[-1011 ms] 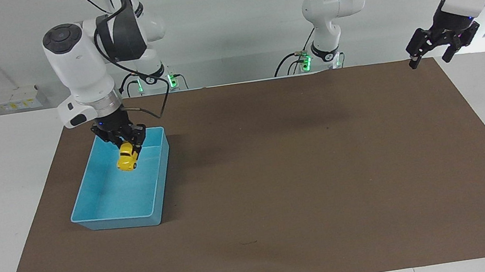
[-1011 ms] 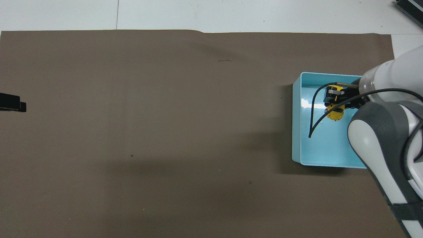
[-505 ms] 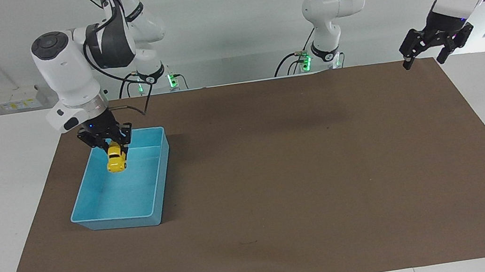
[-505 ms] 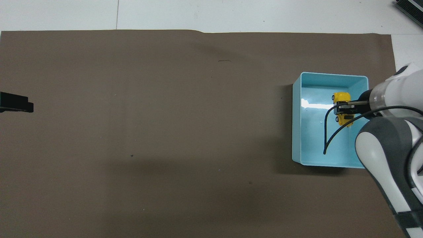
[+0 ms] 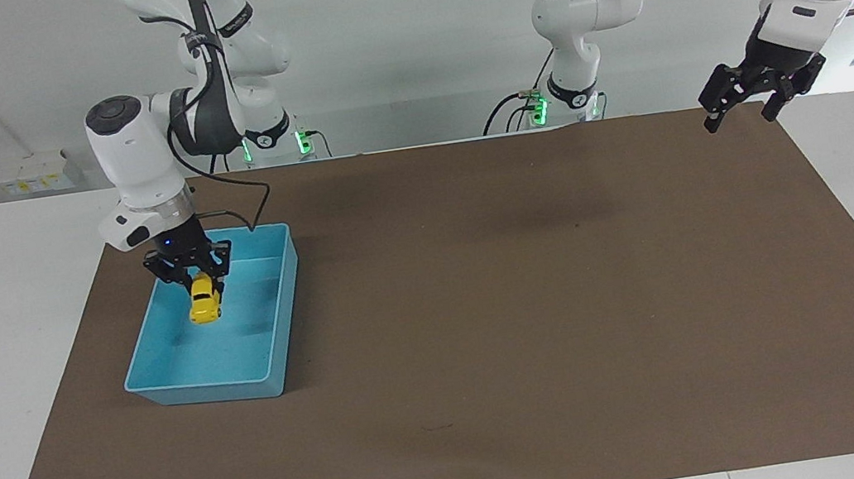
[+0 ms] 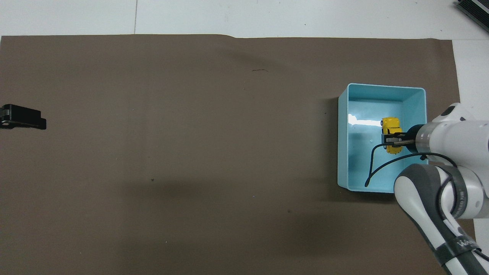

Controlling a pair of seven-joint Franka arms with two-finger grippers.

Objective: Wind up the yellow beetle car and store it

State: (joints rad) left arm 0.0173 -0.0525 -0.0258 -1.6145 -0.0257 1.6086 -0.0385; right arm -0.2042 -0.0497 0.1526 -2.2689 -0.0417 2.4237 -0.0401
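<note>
Two arms work over a tabletop point(image 5: 32, 345) covered by a brown mat point(image 5: 538, 316). The right tool point(image 5: 201, 281) pinches the yellow beetle car point(image 5: 203, 302) by the middle of its body, so the car hangs roughly level inside the blue bin point(image 5: 201, 386), which sits near the mat's edge at the right arm's end; the car seems to hang just clear of the bin's floor, though contact is hard to judge. The left tool point(image 5: 739, 110) waits with fingers spread above the mat's corner at the left arm's end, beside the robots.
</note>
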